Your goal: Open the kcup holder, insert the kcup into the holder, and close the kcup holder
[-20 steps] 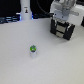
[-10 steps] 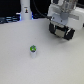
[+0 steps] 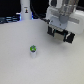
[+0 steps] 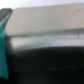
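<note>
The kcup [image 3: 33, 50], a tiny pale pod with a green top, stands upright on the white table [image 3: 20, 65], left of centre in the exterior view. My gripper [image 3: 60, 34] hangs at the exterior view's upper right, well away from the kcup, with something grey and dark close up against it. The kcup holder is not clear in the exterior view; the arm covers that area. The wrist view is blurred: a grey band over a dark mass [image 4: 50, 67] very close, and a teal finger pad [image 4: 3, 47] at one edge.
A white upright post [image 3: 25, 9] stands at the table's far edge on the exterior view's left. Dark clutter lines the back edge [image 3: 10, 20].
The gripper has shifted only slightly at the upper right. The kcup has not moved.
</note>
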